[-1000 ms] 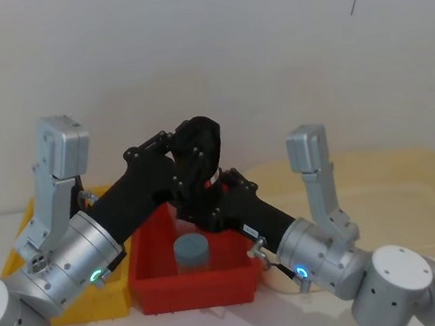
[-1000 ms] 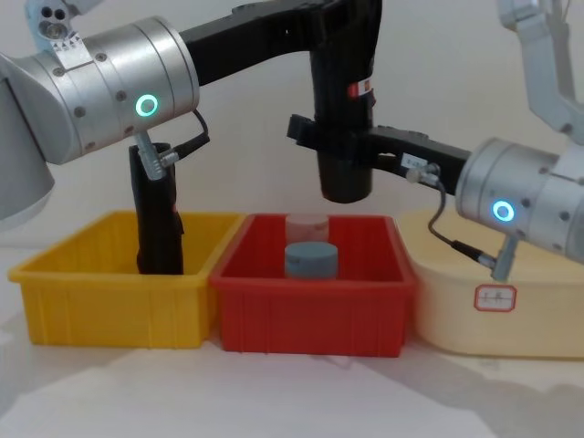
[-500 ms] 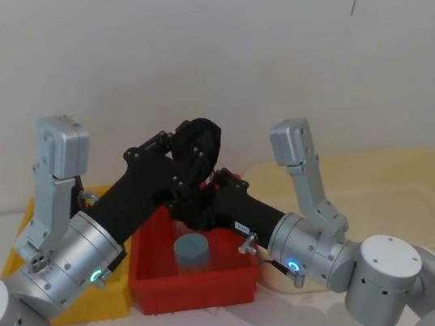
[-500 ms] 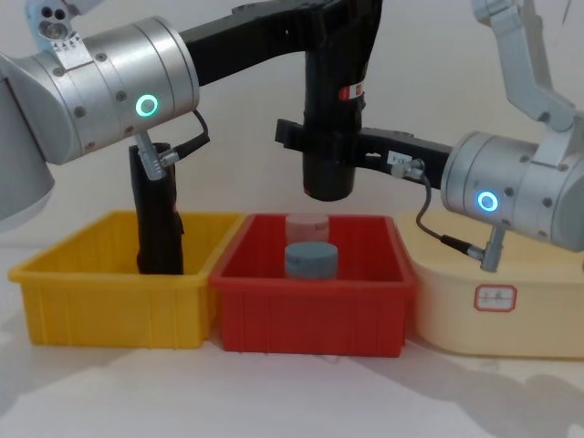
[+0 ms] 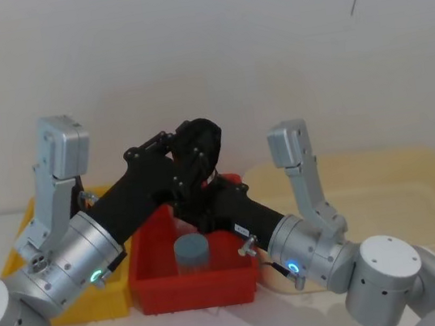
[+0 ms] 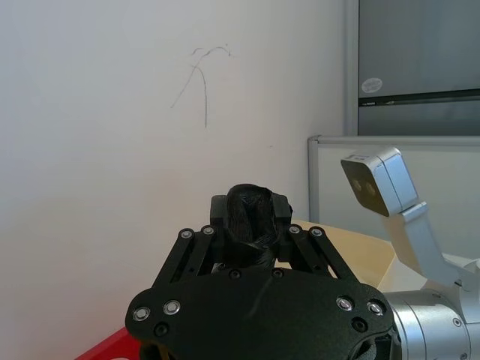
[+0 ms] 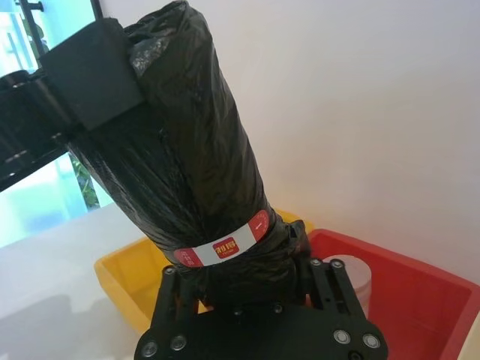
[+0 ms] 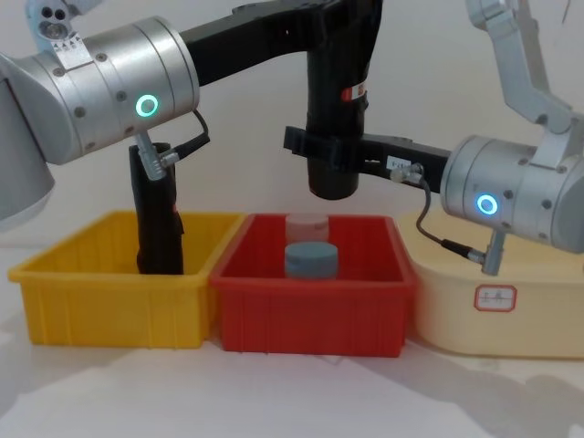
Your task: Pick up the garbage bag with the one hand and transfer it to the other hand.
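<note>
Since 1 s ago: right claw [image 8: 321,151] has begun closing, now around lower part of garbage bag [image 8: 336,109] nr sticker [image 7: 225,247]; clamped or not, cannot tell. Bag upright in air over red bin [image 8: 310,315], mid-table, top gripped by left claw [image 6: 251,217]. Handover approx half done; left release pending.

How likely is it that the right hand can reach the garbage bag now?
Probably yes: the left hand holds the garbage bag upright by its top, and the right hand sits around its bare lower end.
</note>
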`<act>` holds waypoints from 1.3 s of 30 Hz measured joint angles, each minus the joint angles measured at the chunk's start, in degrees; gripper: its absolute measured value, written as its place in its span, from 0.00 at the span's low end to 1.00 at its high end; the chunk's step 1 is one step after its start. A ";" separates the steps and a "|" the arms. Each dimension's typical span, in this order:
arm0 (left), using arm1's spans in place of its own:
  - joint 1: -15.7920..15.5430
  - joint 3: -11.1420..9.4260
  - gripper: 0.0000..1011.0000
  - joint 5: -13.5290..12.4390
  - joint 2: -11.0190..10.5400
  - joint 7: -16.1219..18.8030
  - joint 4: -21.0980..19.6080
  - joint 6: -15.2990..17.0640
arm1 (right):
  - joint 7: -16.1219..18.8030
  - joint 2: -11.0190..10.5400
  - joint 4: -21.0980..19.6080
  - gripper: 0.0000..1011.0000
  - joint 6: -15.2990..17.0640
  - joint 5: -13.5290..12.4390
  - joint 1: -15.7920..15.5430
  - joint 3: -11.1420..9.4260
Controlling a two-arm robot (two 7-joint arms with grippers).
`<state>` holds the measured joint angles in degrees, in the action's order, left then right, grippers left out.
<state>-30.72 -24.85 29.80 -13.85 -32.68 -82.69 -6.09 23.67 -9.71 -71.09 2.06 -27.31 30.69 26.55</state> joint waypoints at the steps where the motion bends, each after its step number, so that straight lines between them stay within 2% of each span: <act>1: 0.00 0.00 0.34 0.00 0.00 0.00 0.00 0.00 | 0.00 -0.02 -0.08 0.63 0.04 0.04 -0.09 -0.07; 18: 0.00 0.01 0.34 0.00 0.00 0.00 0.00 0.00 | 0.01 -0.71 -1.41 0.61 0.17 0.29 -1.32 -0.54; 20: 0.00 0.01 0.36 0.01 0.00 0.00 0.00 0.00 | 0.01 -0.81 -1.56 0.61 0.17 0.33 -1.46 -0.56; 21: 0.00 0.01 0.41 0.02 0.00 0.00 0.00 0.00 | 0.02 -0.88 -1.68 0.61 0.16 0.36 -1.59 -0.57; 22: 0.00 0.01 0.41 0.02 0.00 0.00 0.00 0.00 | 0.01 -0.91 -1.77 0.61 0.15 0.39 -1.65 -0.58; 24: 0.00 0.01 0.50 0.02 0.00 0.00 0.00 0.00 | 0.01 -1.03 -2.05 0.60 0.11 0.45 -1.85 -0.63; 28: 0.00 0.01 0.58 0.02 0.00 0.00 0.00 0.00 | 0.00 -1.13 -2.31 0.60 0.04 0.54 -2.10 -0.68; 29: 0.00 0.01 0.64 0.02 0.00 0.00 0.00 0.00 | -0.01 -1.17 -2.45 0.60 -0.07 0.57 -2.20 -0.74; 34: 0.00 0.01 0.77 0.02 0.00 0.00 0.00 0.00 | -0.07 -1.23 -2.65 0.60 -0.29 0.66 -2.43 -0.88; 35: 0.00 0.01 0.82 0.02 0.00 0.00 0.00 0.00 | -0.08 -1.23 -2.67 0.60 -0.32 0.67 -2.47 -0.91; 36: 0.00 0.01 0.82 0.02 0.01 0.00 0.00 0.00 | -0.11 -1.23 -2.68 0.60 -0.39 0.69 -2.55 -0.99; 39: 0.00 0.01 0.91 0.02 0.00 0.00 0.00 0.00 | -0.21 -1.25 -2.71 0.60 -0.56 0.71 -2.64 -1.17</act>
<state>-30.72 -24.84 29.82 -13.85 -32.68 -82.69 -6.09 23.46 -10.96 -73.80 1.50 -26.60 28.05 25.37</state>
